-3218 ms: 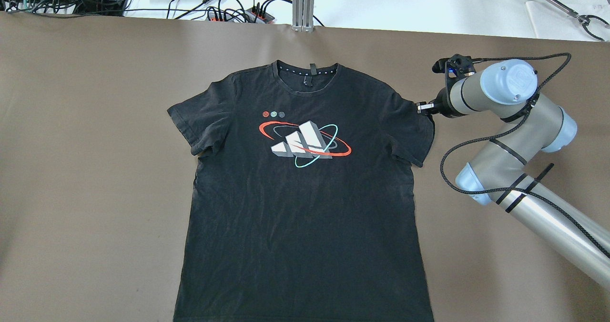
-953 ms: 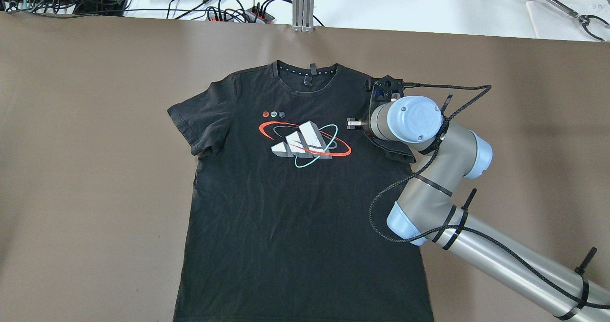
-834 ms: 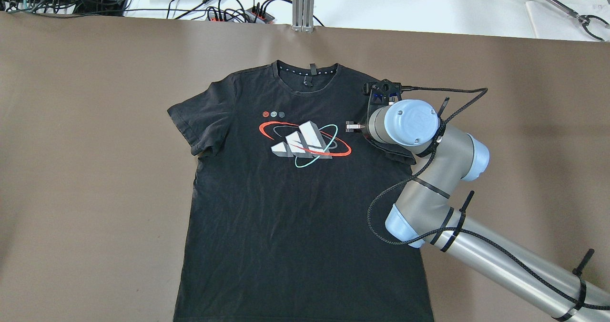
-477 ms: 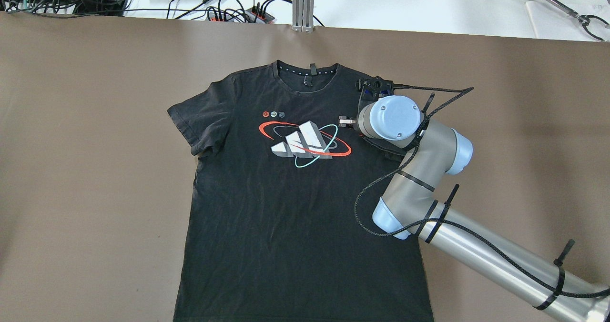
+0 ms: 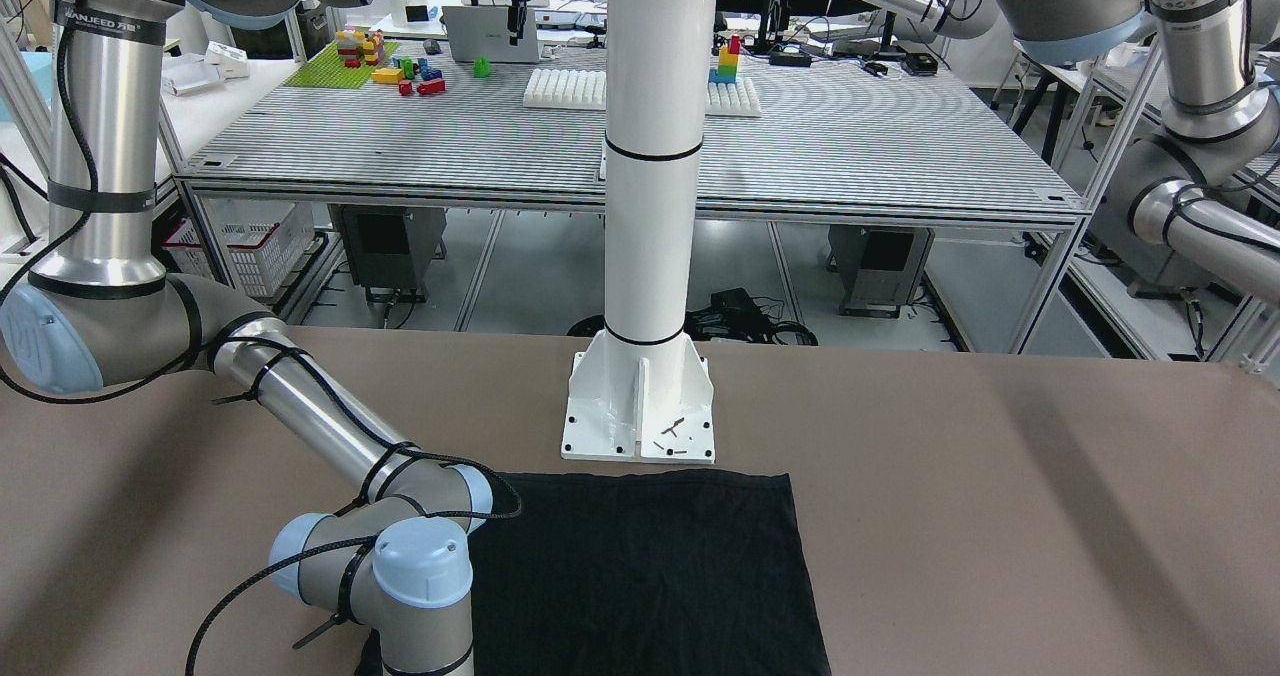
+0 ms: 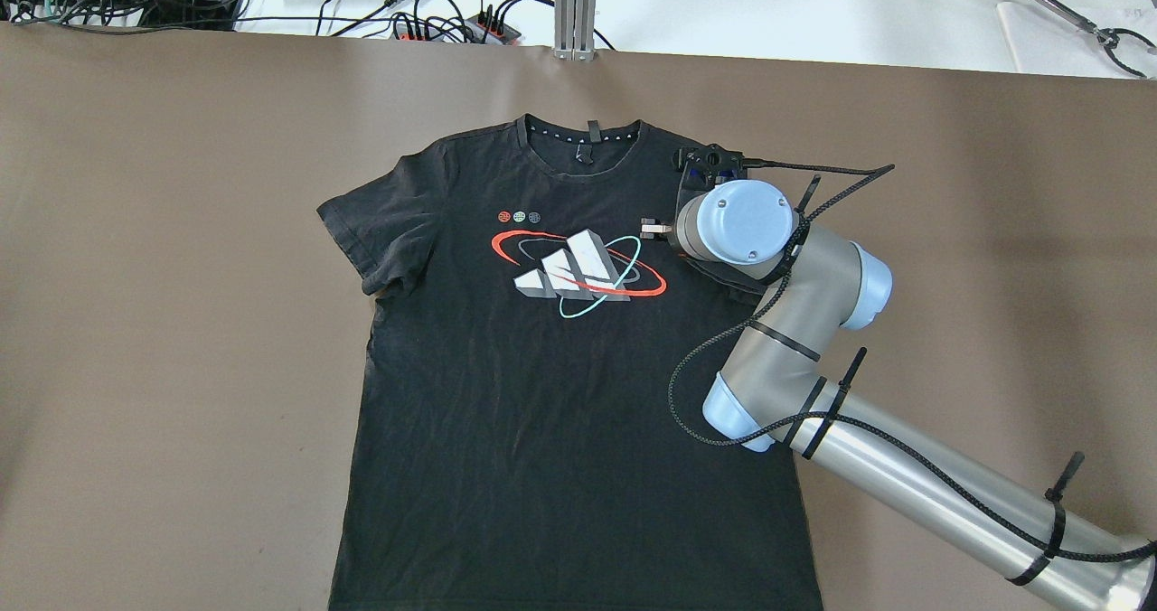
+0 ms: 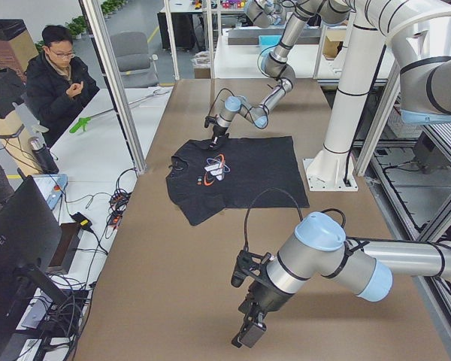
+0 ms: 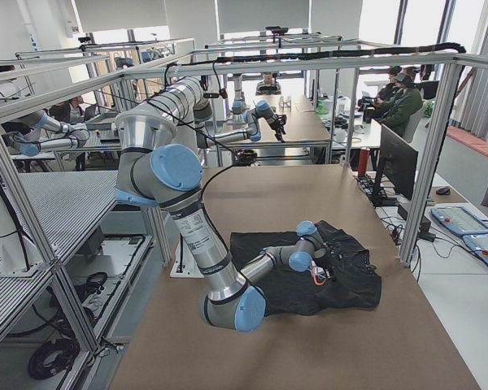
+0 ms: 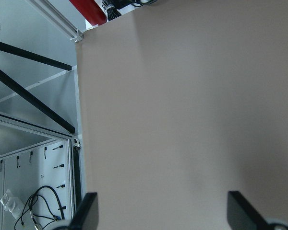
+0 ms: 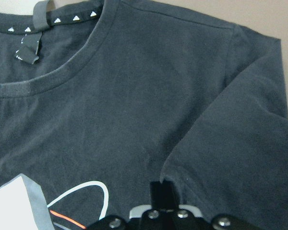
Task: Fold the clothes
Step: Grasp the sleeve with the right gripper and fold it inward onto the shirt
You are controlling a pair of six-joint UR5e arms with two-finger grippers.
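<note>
Garment: a black short-sleeved T-shirt (image 6: 560,394) with a white, red and teal chest print lies face up and flat at the middle of the table, collar at the far side.
Right gripper: the right gripper (image 6: 653,228) sits low over the chest, just right of the print. In the wrist view its fingers (image 10: 162,189) are pinched together on the hem of the right sleeve, which is folded in over the shirt body.
Left gripper: the left gripper (image 9: 163,213) hangs over bare cover far to the left, well apart from the shirt, with its fingertips spread wide and nothing between them.
Shirt edges: the left sleeve lies spread out flat. The bottom hem is just beside the white pole's base plate (image 5: 640,406) without touching it.
Open room: wide bare cover shows left and right, and a narrow strip beyond the collar.
Surface: a smooth brown table cover (image 6: 181,322), matte, with faint creases.
Room: black cables and power strips (image 6: 452,19) lie past the far edge beside a grey aluminium post (image 6: 576,5). A seated person in a dark jacket (image 7: 60,83) is at the operators' side.
</note>
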